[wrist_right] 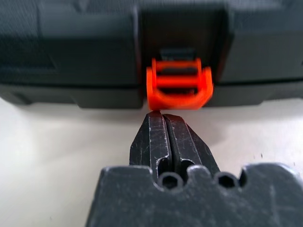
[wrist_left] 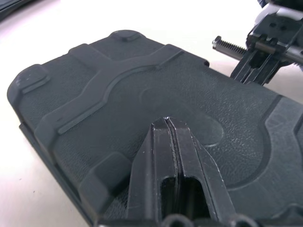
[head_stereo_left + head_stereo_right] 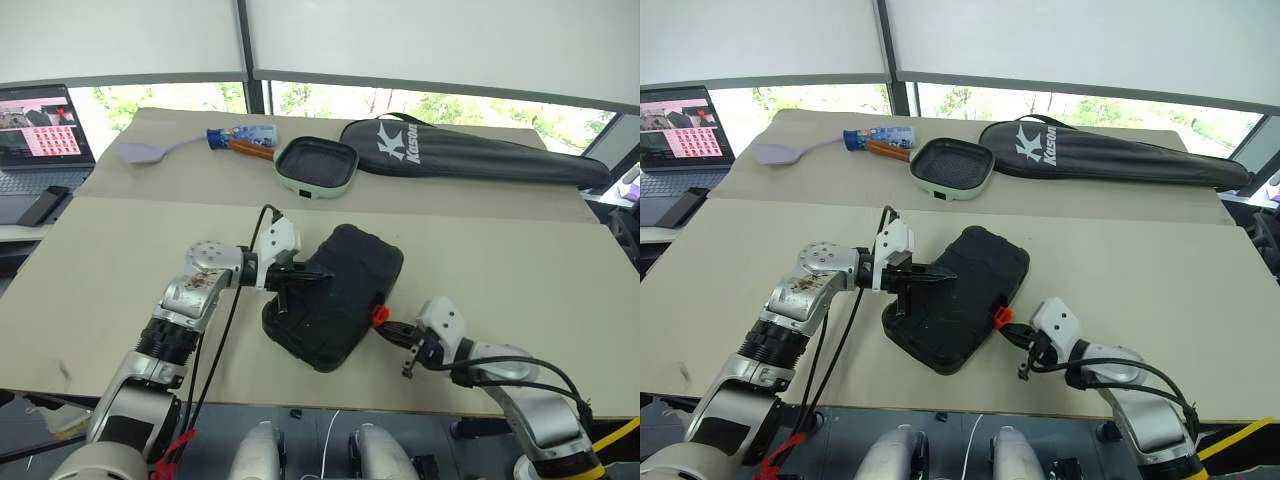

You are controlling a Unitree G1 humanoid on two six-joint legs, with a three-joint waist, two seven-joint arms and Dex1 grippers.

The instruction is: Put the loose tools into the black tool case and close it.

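Observation:
The black tool case (image 3: 345,285) lies closed on the table, near the front edge, with its textured lid up. My left gripper (image 3: 318,275) is shut, and its tips rest on the lid (image 2: 118,94) near the middle. My right gripper (image 3: 388,327) is also shut, with nothing held. It points at the orange latch (image 1: 179,90) on the case's near right side, and its tips (image 1: 163,114) sit just below the latch, at or very near it. The loose tools are out of view.
Across the back of the table lie a long black zippered bag (image 3: 470,155), a green-rimmed square pan (image 3: 317,165), a bottle (image 3: 240,138) and a purple spatula (image 3: 145,152). A laptop (image 3: 40,135) stands at the far left. The table's front edge runs just behind both wrists.

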